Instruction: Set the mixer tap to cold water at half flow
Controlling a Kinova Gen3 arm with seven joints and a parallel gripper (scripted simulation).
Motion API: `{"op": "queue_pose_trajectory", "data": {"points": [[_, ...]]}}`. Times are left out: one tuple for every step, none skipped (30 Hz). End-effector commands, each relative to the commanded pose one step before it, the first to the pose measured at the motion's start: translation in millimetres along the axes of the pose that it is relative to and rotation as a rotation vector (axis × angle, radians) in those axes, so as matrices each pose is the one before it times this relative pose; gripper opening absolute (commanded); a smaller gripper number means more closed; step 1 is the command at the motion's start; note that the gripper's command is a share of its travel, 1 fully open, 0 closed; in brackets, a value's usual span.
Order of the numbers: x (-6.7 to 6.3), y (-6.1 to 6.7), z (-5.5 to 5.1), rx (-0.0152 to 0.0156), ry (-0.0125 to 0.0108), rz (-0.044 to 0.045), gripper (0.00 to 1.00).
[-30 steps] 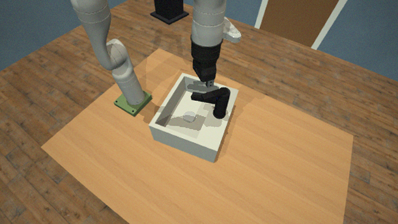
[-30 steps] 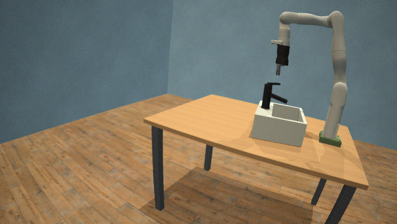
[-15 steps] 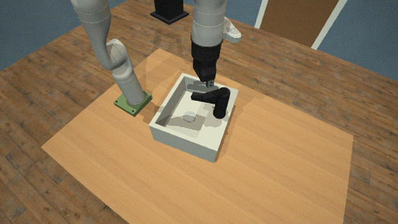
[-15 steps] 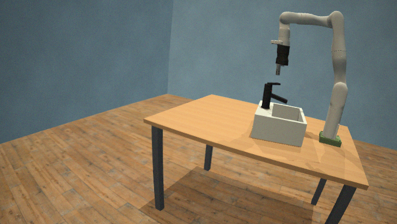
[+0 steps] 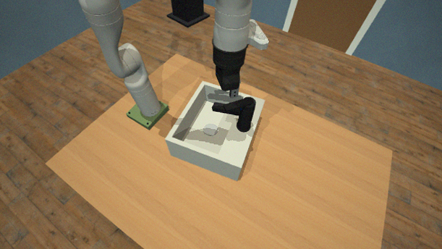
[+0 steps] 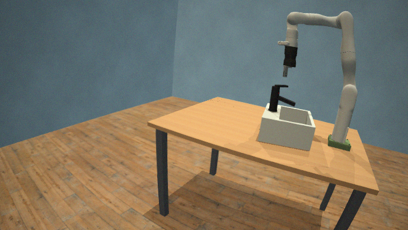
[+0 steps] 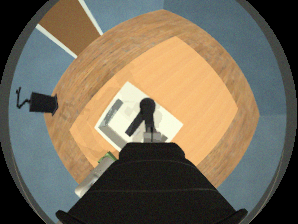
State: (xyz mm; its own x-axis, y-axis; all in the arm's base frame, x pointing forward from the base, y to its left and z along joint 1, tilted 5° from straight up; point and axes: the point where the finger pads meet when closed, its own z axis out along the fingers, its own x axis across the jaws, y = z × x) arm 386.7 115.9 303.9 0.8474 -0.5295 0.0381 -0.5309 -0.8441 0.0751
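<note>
The top view's upper edge cuts off the arm [image 5: 99, 15] above its elbow and wrist. In the wrist view the dark gripper body [image 7: 149, 203] fills the lower half, hiding the near table [image 7: 200, 70] but little of the basin [image 7: 116, 112]. The tap's [image 6: 274, 99] blue dot faces away in the exterior view; the red dot is barely discernible
</note>
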Motion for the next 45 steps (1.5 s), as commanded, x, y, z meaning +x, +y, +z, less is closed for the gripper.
{"op": "queue_pose_trajectory", "data": {"points": [[0.26, -1.25, -0.77, 0.00118, 0.00117, 0.02338, 0.0], [0.33, -0.21, -0.05, -0.00001, -0.00013, 0.01385, 0.0], [0.34, -0.22, -0.05, -0.00002, -0.00013, 0.01455, 0.0], [0.35, -0.23, -0.05, -0.00002, -0.00014, 0.01525, 0.0], [0.37, -0.24, -0.06, -0.00002, -0.00014, 0.01595, 0.0], [0.38, -0.25, -0.06, -0.00003, -0.00014, 0.01665, 0.0], [0.39, -0.26, -0.06, -0.00003, -0.00015, 0.01736, 0.0], [0.0, 0.0, 0.0, 0.0, 0.0, 0.0, 0.0], [0.0, 0.0, 0.0, 0.0, 0.0, 0.0, 0.0], [0.4, -0.27, -0.07, -0.00003, -0.00015, 0.01806, 0.0], [0.41, -0.27, -0.07, -0.00004, -0.00015, 0.01875, 0.0], [0.42, -0.28, -0.07, -0.00004, -0.00016, 0.01945, 0.0], [0.43, -0.29, -0.07, -0.00005, -0.00016, 0.02014, 0.0], [0.44, -0.3, -0.08, -0.00005, -0.00016, 0.02082, 0.0], [0.44, -0.31, -0.08, -0.00005, -0.00016, 0.0215, 0.0], [0.45, -0.32, -0.08, -0.00006, -0.00016, 0.02217, 0.0], [0.46, -0.32, -0.09, -0.00006, -0.00016, 0.02284, 0.0], [0.46, -0.33, -0.09, -0.00007, -0.00016, 0.02349, 0.0], [0.47, -0.34, -0.09, -0.00007, -0.00016, 0.02414, 0.0], [0.47, -0.34, -0.09, -0.00008, -0.00016, 0.02478, 0.0], [0.47, -0.35, -0.1, -0.00008, -0.00016, 0.0254, 0.0], [0.47, -0.35, -0.1, -0.00009, -0.00016, 0.02602, 0.0], [0.47, -0.35, -0.1, -0.00009, -0.00015, 0.02662, 0.0], [0.47, -0.35, -0.11, -0.0001, -0.00015, 0.02721, 0.0], [0.0, 0.0, 0.0, 0.0, 0.0, 0.0, 0.0], [0.0, 0.0, 0.0, 0.0, 0.0, 0.0, 0.0], [0.47, -0.36, -0.11, -0.0001, -0.00015, 0.02779, 0.0], [0.47, -0.36, -0.11, -0.0001, -0.00014, 0.02835, 0.0], [0.47, -0.36, -0.12, -0.00011, -0.00014, 0.0289, 0.0], [0.47, -0.36, -0.12, -0.00011, -0.00013, 0.02944, 0.0], [0.46, -0.35, -0.12, -0.00011, -0.00013, 0.02995, 0.0], [0.46, -0.35, -0.12, -0.00012, -0.00012, 0.03046, 0.0], [0.45, -0.35, -0.13, -0.00012, -0.00011, 0.03094, 0.0], [0.45, -0.34, -0.13, -0.00012, -0.00011, 0.03141, 0.0], [0.44, -0.33, -0.13, -0.00012, -0.0001, 0.03186, 0.0], [0.44, -0.33, -0.14, -0.00012, -0.00009, 0.03229, 0.0], [0.43, -0.32, -0.14, -0.00012, -0.00008, 0.03271, 0.0], [0.42, -0.31, -0.14, -0.00012, -0.00008, 0.0331, 0.0], [0.42, -0.3, -0.14, -0.00012, -0.00007, 0.03348, 0.0], [0.41, -0.29, -0.15, -0.00012, -0.00006, 0.03383, 0.0], [0.4, -0.27, -0.15, -0.00011, -0.00005, 0.03417, 0.0], [0.0, 0.0, 0.0, 0.0, 0.0, 0.0, 0.0], [0.0, 0.0, 0.0, 0.0, 0.0, 0.0, 0.0], [0.4, -0.26, -0.15, -0.00011, -0.00004, 0.03449, 0.0], [0.39, -0.25, -0.16, -0.0001, -0.00004, 0.03478, 0.0]]}}
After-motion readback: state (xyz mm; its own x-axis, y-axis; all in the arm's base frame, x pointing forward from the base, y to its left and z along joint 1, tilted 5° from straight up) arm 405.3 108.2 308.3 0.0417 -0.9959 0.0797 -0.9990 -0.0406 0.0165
